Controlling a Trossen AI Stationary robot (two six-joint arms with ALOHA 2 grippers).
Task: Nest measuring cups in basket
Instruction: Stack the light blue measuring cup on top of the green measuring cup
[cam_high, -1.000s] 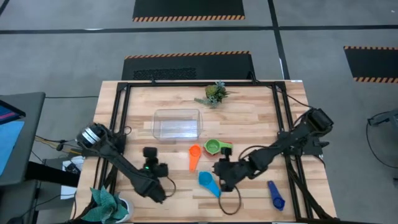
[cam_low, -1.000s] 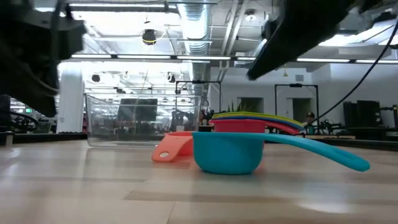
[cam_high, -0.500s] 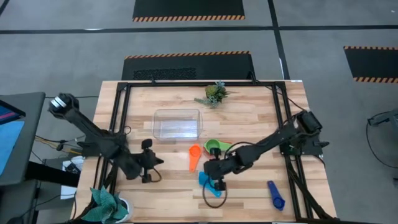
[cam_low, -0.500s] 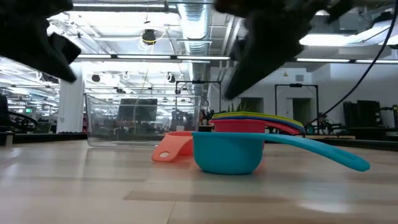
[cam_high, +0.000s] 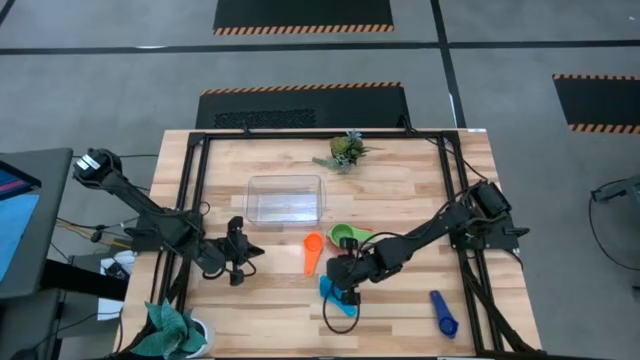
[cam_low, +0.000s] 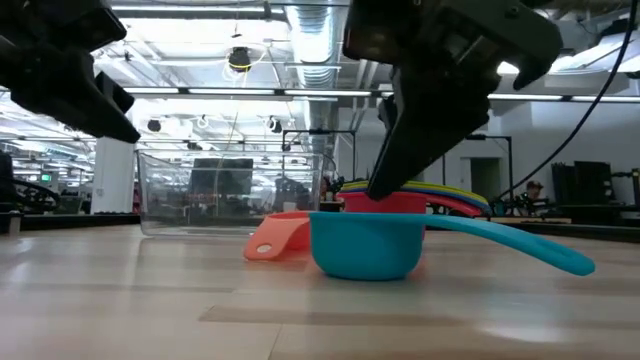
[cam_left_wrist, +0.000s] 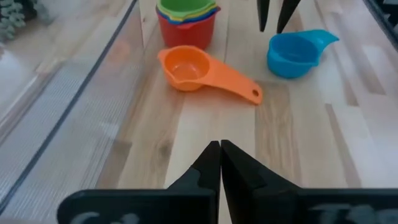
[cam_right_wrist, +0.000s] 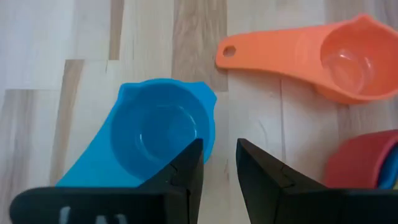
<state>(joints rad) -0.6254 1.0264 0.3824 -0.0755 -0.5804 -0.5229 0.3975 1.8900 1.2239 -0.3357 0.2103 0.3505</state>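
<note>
A light-blue measuring cup (cam_high: 343, 306) (cam_right_wrist: 155, 134) stands upright on the table near the near edge. An orange cup (cam_high: 312, 252) (cam_left_wrist: 186, 71) lies just beyond it. A nested stack, red outside and green on top (cam_high: 344, 236) (cam_left_wrist: 186, 18), stands beside the orange one. A dark-blue cup (cam_high: 443, 313) lies far right. The clear basket (cam_high: 250, 200) (cam_low: 230, 190) sits behind them with nothing in it. My right gripper (cam_right_wrist: 219, 158) (cam_high: 340, 287) is open and points down at the light-blue cup's rim on its stack side. My left gripper (cam_left_wrist: 220, 152) (cam_high: 236, 270) is shut over bare wood left of the orange cup. My right gripper comes from above with one finger (cam_right_wrist: 186, 168) over the light-blue cup's rim (cam_right_wrist: 205, 134) and the other (cam_right_wrist: 261, 174) outside it over the wood. I cannot tell whether either finger touches the cup, which stands upright on the table.
A green plant sprig (cam_high: 345, 150) lies at the far edge behind the basket. A teal-leaved potted plant (cam_high: 175, 330) sits at the near left corner. Black frame rails run along the table's left and right sides. Bare wood lies between the two grippers.
My right gripper has moved toward the table's left and come down over the light-blue cup. My left arm has drawn back from the near edge, and its gripper now hangs left of the orange cup. No cup has moved.
</note>
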